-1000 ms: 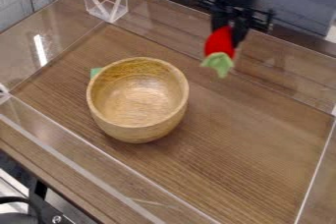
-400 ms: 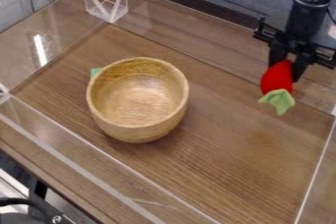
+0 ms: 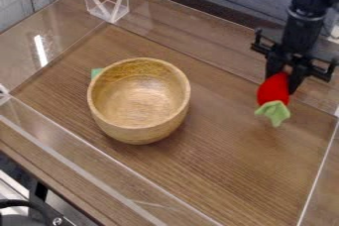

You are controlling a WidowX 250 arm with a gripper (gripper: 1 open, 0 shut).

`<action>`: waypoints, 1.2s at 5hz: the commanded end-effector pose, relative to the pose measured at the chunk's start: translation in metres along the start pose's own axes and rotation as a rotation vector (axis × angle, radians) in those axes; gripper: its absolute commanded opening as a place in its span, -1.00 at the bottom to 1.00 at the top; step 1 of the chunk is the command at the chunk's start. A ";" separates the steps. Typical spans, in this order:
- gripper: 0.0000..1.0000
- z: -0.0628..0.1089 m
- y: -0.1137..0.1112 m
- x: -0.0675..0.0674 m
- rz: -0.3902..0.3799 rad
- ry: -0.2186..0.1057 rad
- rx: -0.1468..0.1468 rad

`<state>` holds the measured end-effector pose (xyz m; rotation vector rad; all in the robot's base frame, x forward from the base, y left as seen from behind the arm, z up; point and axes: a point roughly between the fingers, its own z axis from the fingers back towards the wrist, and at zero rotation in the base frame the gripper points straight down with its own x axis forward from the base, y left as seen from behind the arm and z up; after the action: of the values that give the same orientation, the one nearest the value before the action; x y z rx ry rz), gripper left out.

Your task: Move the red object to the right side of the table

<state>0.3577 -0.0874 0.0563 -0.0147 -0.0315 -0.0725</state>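
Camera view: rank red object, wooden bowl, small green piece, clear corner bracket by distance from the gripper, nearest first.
From the gripper:
1. Red object, held in its jaws, right side.
2. Wooden bowl, centre-left.
3. Small green piece, behind the bowl's left rim.
4. Clear corner bracket, far back left.

Red object (image 3: pixel 273 89), green leafy end

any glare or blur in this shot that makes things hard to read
Camera view: white glare streaks lie on the clear acrylic walls at left and along the near edge; the whole frame is soft and low in detail; the gripper and its red strawberry toy look slightly smeared; the wooden bowl is evenly lit, with a faint shadow.
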 end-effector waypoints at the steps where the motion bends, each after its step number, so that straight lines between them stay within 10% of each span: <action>1: -1.00 0.004 0.007 0.005 0.002 -0.051 -0.015; 6: -1.00 0.027 -0.022 0.001 -0.080 -0.063 -0.036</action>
<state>0.3447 -0.1028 0.0445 -0.0276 0.0211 -0.1445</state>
